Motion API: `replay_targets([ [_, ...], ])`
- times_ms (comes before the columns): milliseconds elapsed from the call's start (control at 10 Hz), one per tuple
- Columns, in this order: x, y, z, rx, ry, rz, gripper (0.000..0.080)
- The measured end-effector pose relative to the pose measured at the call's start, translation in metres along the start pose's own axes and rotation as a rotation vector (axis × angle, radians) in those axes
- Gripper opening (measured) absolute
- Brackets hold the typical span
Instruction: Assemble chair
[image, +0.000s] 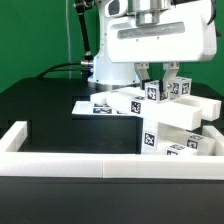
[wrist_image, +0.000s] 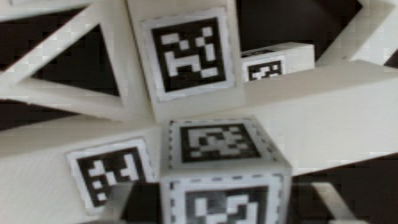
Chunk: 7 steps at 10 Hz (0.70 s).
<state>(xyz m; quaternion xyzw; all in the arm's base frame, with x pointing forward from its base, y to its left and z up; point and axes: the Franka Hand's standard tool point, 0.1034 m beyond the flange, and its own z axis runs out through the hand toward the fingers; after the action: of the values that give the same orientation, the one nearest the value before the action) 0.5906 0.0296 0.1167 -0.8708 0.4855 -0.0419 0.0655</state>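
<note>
The chair's white tagged parts (image: 175, 125) stand stacked at the exterior view's right, slabs and bars joined into one chunky block. My gripper (image: 160, 80) hangs straight above it, its fingers (image: 147, 73) on either side of a small square white leg (image: 157, 93) that sits on top of the stack. In the wrist view this leg (wrist_image: 222, 165) fills the lower middle, with tags on its end and side. Behind it lie a tagged slab (wrist_image: 187, 50) and white bars (wrist_image: 267, 105). My fingers themselves barely show there.
The long white border rail (image: 90, 165) runs along the front and turns up the left side (image: 15, 135). The marker board (image: 100, 106) lies flat behind the chair parts. The arm's white base (image: 105, 65) stands at the back.
</note>
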Motion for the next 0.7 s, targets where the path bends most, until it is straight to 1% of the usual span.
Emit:
replay_targets([
  [400, 0.0002, 0.0003, 0.0001, 0.003, -0.004, 0.235, 0.0287],
  [700, 0.0003, 0.0, 0.0002, 0.012, -0.015, 0.448, 0.0287],
])
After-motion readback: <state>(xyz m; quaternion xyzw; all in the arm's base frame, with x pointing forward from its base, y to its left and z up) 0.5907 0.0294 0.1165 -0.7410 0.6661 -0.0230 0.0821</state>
